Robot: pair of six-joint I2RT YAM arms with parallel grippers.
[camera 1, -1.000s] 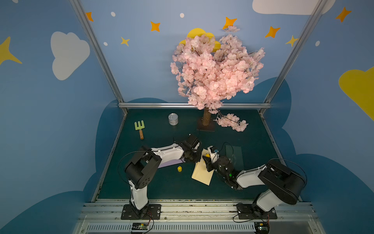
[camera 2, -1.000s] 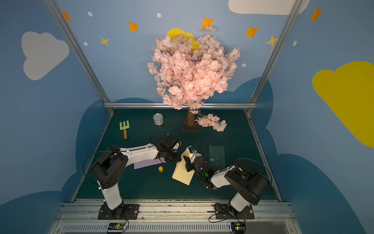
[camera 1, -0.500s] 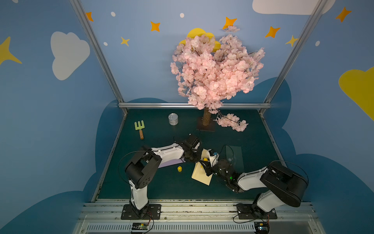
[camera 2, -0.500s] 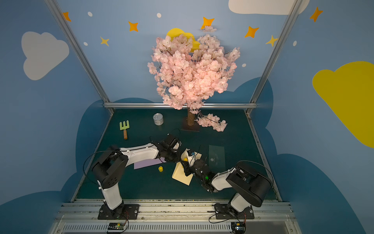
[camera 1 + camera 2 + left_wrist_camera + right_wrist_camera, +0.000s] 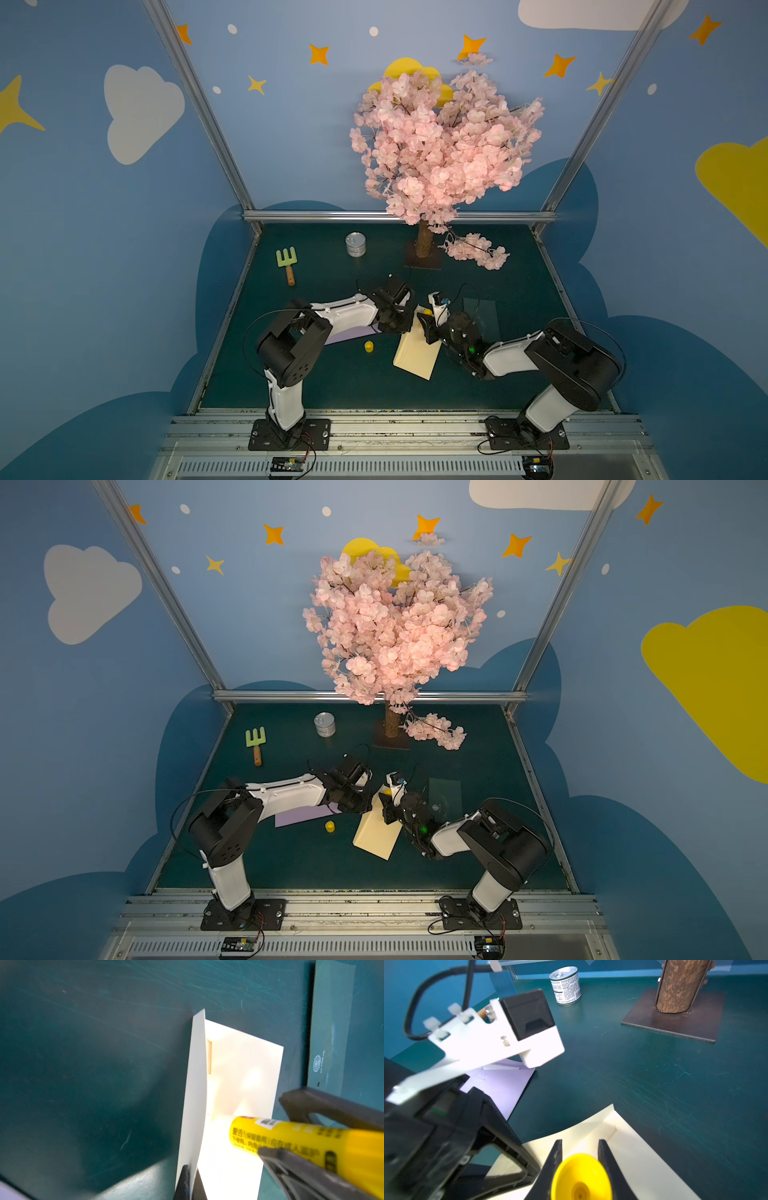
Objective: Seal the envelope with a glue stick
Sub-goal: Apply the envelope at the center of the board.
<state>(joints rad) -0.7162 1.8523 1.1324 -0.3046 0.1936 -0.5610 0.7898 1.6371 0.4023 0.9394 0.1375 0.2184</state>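
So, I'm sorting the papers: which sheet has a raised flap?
The cream envelope, flap pinched by the left claw; the lilac sheet and green sheet lie flat.

Look, 2 matching arms: the left arm and right arm both wear white shells between chunky black joint housings. Each has a black, screw-studded base plate. A green light glows on the right one. Close up now: a white camera bracket, a black camera box, a thick black cable, white zip ties, and the right gripper shows 2 slim black fingers.
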